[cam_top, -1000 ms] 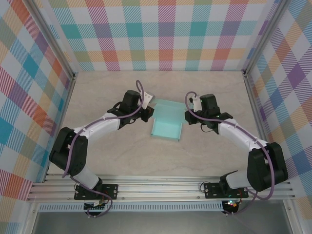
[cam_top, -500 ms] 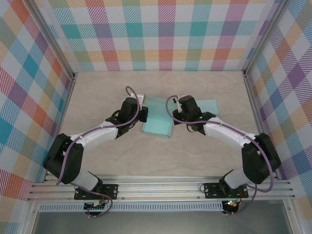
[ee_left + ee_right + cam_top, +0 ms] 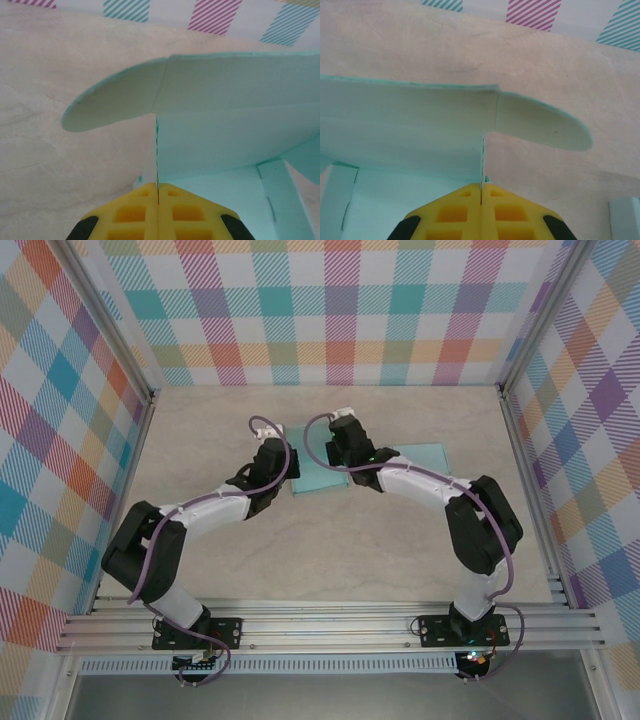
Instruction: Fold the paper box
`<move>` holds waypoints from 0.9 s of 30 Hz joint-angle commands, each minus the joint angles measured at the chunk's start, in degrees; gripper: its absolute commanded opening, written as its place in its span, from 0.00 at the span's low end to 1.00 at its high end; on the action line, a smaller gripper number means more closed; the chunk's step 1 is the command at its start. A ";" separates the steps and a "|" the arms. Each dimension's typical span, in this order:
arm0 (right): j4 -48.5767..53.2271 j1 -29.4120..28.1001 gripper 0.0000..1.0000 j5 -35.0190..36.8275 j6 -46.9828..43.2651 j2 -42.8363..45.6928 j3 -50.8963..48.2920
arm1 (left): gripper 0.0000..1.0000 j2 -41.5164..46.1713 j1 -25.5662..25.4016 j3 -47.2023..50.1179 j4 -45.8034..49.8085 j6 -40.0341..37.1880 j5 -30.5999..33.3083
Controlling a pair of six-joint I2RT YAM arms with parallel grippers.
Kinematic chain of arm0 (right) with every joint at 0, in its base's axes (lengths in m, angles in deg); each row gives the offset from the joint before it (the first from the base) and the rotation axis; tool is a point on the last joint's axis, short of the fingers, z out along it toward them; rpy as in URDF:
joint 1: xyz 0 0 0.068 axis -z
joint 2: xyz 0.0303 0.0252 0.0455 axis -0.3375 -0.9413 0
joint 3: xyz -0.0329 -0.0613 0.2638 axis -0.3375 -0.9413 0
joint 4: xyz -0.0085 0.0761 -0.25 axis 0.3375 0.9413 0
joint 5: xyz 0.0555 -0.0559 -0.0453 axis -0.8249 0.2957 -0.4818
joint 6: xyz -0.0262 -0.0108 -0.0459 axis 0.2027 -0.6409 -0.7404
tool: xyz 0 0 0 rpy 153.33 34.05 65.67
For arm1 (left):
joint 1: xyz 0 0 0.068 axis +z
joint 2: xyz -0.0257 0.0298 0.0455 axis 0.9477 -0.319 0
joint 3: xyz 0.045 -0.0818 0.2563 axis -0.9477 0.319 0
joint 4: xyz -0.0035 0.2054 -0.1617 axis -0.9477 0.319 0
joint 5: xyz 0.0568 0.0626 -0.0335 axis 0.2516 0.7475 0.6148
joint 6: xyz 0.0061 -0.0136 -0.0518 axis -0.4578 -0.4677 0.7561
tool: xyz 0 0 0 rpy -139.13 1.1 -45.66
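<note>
Paper box [image 3: 315,478] found just past mid-desk [image 3: 300,550], toward 12 o'clock. Pinched at its 9 o'clock wall by left fingers [image 3: 135,215], pressed tight on the thin edge. Pinched at its 2 o'clock side by right fingers [image 3: 512,215], likewise clamped. Rounded flap [image 3: 112,102] curled out above the left pinch. Spotted 1 closed teal box [image 3: 425,455] at 3 o'clock, beyond the right arm.

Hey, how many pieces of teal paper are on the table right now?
2: the half-folded box in the middle, and a closed box to its right, partly hidden under the right arm.
</note>
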 commanded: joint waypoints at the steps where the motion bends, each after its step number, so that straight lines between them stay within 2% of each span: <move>1: -6.21 -2.80 0.00 0.88 1.22 -0.83 -0.35 | 0.00 -1.50 -0.92 -0.06 -4.83 3.29 0.57; 10: -11.79 -5.81 0.00 3.40 3.58 0.59 -6.88 | 0.00 -2.06 -1.17 3.65 -7.61 7.08 0.20; 19: -14.33 -7.22 0.00 3.67 10.82 2.56 -13.75 | 0.00 -1.70 -2.05 8.03 -9.52 8.30 1.49; 27: -13.64 -7.65 0.00 2.92 15.33 2.63 -13.46 | 0.00 -2.28 -3.17 10.52 -10.60 9.38 2.24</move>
